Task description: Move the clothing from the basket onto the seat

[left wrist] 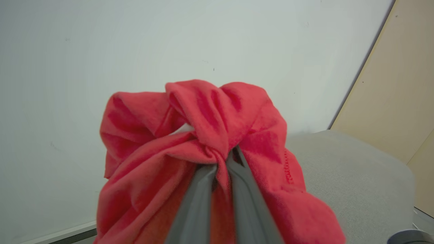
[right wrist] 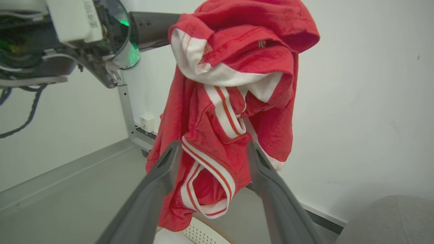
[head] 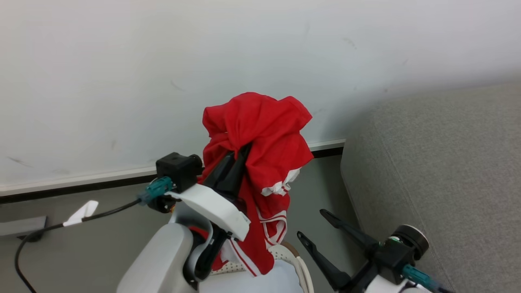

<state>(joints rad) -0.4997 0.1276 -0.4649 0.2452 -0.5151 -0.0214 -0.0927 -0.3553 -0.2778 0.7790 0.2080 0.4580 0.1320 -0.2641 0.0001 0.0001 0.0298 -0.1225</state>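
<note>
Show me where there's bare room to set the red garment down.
The seat is bare: open grey fabric right of its rounded edge, with the wall behind. The floor strip between basket and seat is free too. Crowded over the basket: the clothing hangs from the left gripper, the open right gripper beside it.

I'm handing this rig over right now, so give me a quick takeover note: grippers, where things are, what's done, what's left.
Left gripper: jaws shut on the bright red soft garment with white striped trim, held up above the oval white perforated plastic basket. The garment's lowest fold hangs near the rim.
Right gripper: jaws open, holding nothing, low beside the basket.
The large light-grey fabric seat is to the robot's right.
Done: garment picked up.
Left to do: carry it right, lay it on the seat, release.
</note>
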